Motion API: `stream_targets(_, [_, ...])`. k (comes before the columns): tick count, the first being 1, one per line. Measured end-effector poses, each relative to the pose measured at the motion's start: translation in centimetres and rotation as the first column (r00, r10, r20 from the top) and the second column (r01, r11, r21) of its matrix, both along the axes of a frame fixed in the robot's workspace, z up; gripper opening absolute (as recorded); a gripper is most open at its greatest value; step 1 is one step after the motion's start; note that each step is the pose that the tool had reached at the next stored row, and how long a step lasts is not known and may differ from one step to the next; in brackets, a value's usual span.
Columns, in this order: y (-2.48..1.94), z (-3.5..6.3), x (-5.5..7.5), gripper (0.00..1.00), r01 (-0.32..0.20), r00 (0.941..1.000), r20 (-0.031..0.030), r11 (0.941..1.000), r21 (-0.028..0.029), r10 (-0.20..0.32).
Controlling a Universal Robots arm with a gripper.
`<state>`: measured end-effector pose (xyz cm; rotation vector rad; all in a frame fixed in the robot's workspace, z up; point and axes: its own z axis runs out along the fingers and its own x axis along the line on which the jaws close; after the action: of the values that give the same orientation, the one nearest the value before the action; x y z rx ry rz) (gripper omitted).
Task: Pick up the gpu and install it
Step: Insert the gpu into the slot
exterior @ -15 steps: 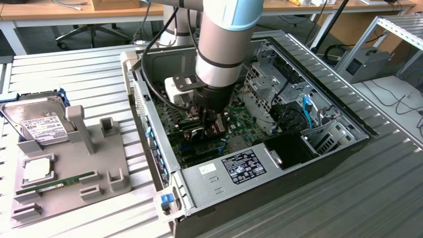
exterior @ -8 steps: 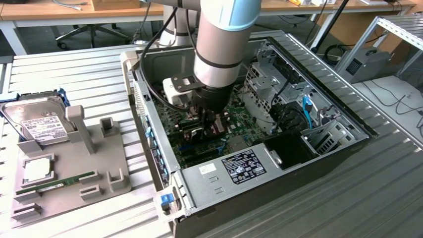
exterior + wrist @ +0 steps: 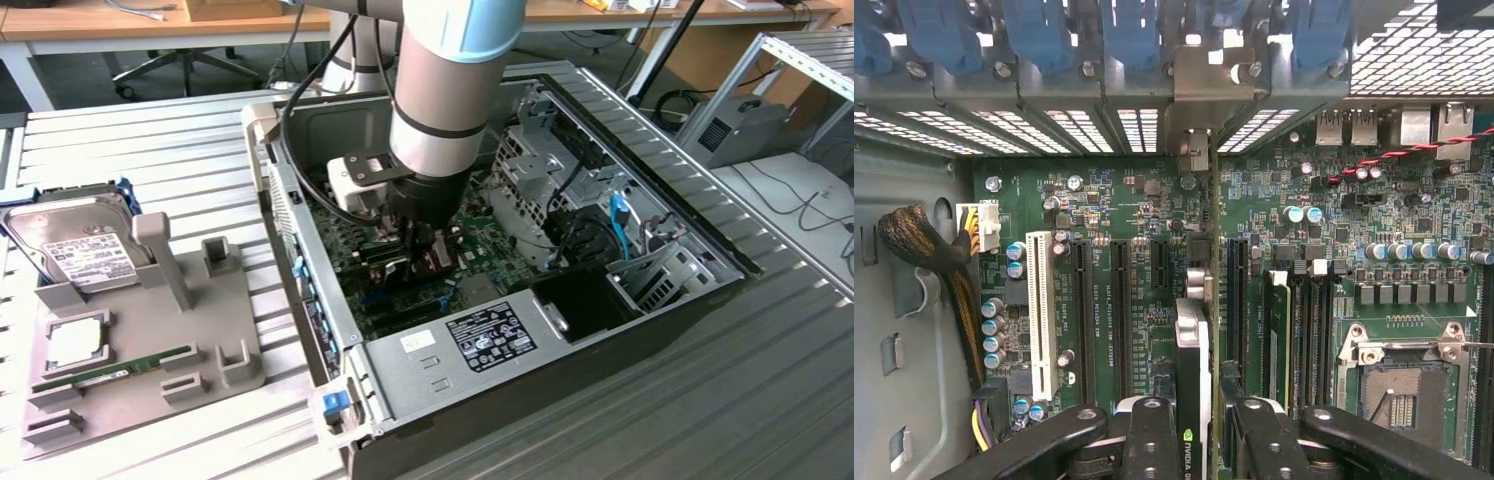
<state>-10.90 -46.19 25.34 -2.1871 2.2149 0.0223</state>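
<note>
Gripper (image 3: 1204, 420) releasing the gpu (image 3: 1192, 350) edge-on inside the case (image 3: 296, 215).
The card is standing in its motherboard (image 3: 1104, 200) slot; the arm (image 3: 447, 90) is covering it from outside.

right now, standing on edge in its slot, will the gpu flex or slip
Probably stiff: the gpu stands straight on edge in its slot, with no sag. It may pivot a little, since much of it juts past the fingers. Likely fragile: a thin card in its motherboard slot.
</note>
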Motion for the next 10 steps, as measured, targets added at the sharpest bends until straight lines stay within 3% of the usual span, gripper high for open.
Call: stream_targets(10, [0.0, -0.02, 0.0, 0.27, 0.0, 1.0, 0.0037, 1.0, -0.0001, 0.0])
